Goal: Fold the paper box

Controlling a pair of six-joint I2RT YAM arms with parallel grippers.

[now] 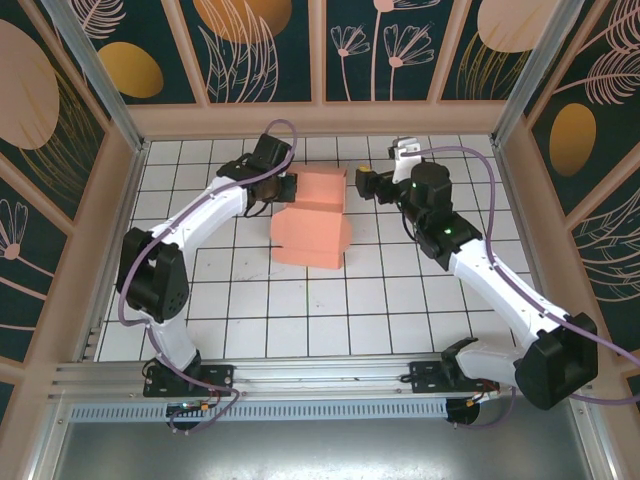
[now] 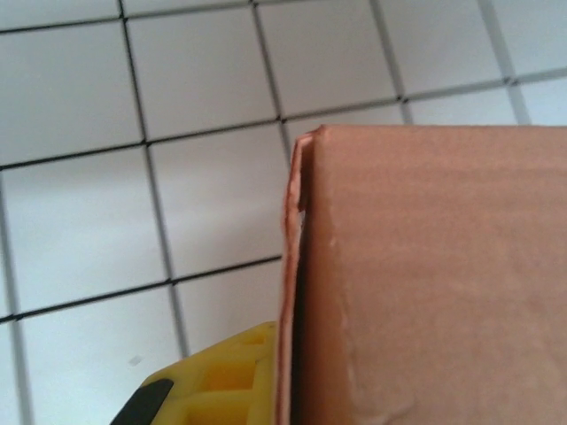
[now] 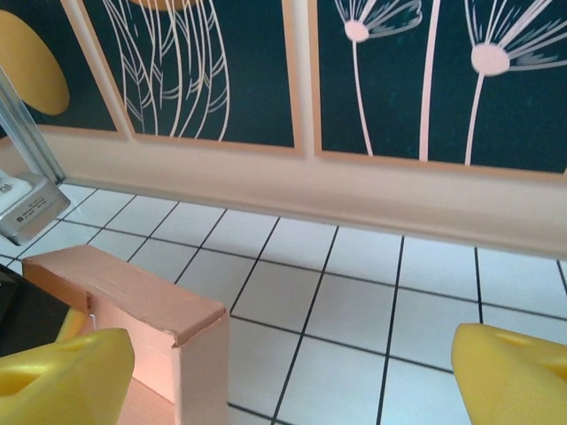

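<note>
The paper box (image 1: 312, 222) is salmon-pink card held up off the table by my left gripper, with a raised hollow wall (image 1: 320, 187) along its far side and a flat part in front. My left gripper (image 1: 284, 188) is at the wall's left end. In the left wrist view one yellow finger (image 2: 213, 381) presses against the thin side flap (image 2: 291, 266); the other finger is hidden behind the card. The jaws are shut on that flap. My right gripper (image 1: 362, 184) stands open at the wall's right end. Its yellow fingers (image 3: 62, 376) are above and to the side of the box end (image 3: 177, 328) without touching it.
A peach rim (image 1: 320, 118) and patterned panels close off the far side. Metal posts (image 1: 95, 70) stand at the back corners. White tiles (image 1: 330, 320) stretch between the box and the arm bases. Part of the left arm's grey wrist (image 3: 27, 205) sits beyond the box.
</note>
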